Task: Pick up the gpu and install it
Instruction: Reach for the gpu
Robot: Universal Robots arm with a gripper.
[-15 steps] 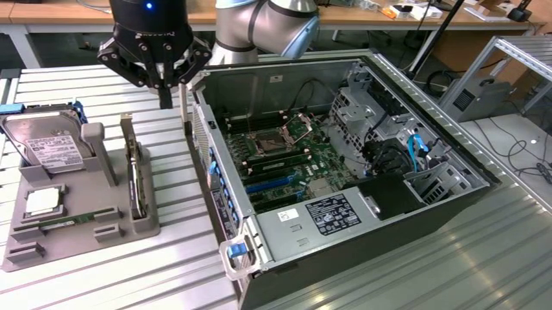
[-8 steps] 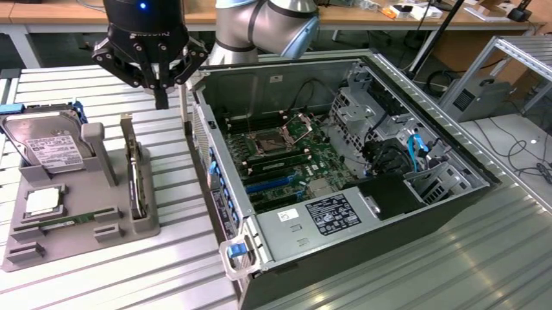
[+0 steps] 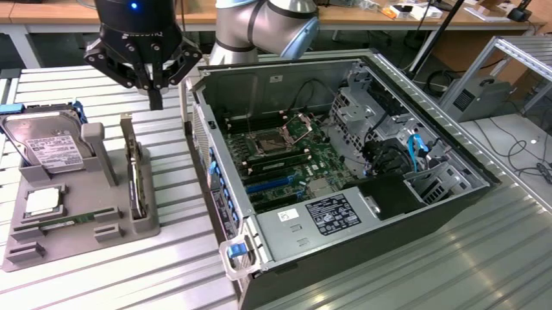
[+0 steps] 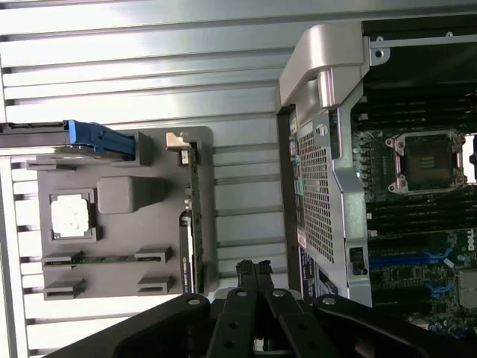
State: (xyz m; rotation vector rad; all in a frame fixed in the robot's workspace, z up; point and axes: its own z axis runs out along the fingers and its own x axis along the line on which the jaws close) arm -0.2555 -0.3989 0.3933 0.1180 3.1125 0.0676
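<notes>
claw [image 3: 155, 102] hangs shut and empty above the table [image 3: 185, 258], between the grey holder [image 3: 86, 227] and the open computer case [image 3: 285, 64]. the gpu [image 3: 134, 175] stands on edge in the holder's side nearest the case. a good grasp likely needs jaws parted and squared across the card's top edge.

A hard drive [image 3: 43, 145] stands in a grey holder [image 3: 82, 242], beside what looks like a processor chip [image 3: 41, 202].

A slatted metal desk [image 3: 129, 284] carries two things: a grey holder tray [image 3: 82, 242] at the exterior view's left and, near it but not touching, an open computer case [image 3: 258, 74] lying on its side.
</notes>
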